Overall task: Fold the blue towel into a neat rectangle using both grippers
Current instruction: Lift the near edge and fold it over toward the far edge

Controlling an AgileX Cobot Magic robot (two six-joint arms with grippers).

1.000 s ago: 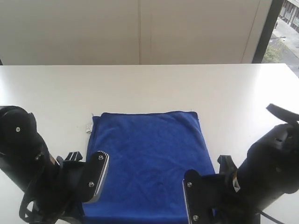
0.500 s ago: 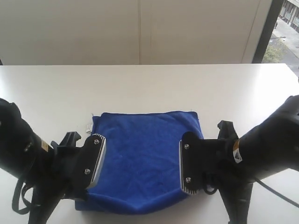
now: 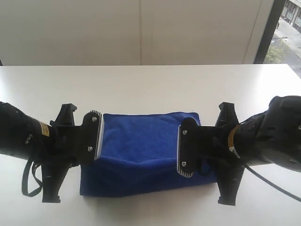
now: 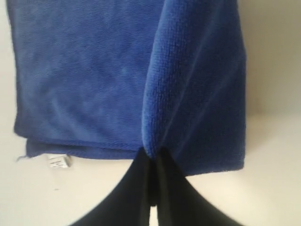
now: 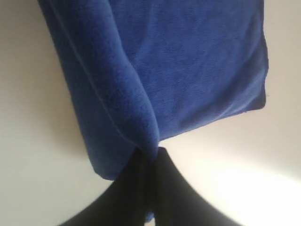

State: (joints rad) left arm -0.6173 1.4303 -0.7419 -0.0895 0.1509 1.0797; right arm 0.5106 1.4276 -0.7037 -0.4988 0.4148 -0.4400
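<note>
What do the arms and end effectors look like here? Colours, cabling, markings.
Left arm and right arm: bulky, rounded, matte black. Each carries a small yellow-orange label and a grey ribbed plate with two screws. A thin black cable trails from each. Left end effector and right end effector: slim black fingers tapering to a tip. No lettering legible.

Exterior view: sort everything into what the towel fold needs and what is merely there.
Job: deep-blue fuzzy microfibre towel; black left gripper and black right gripper, each pinched on it.
Just there: flat white table; pale wall panel; window strip.
</note>
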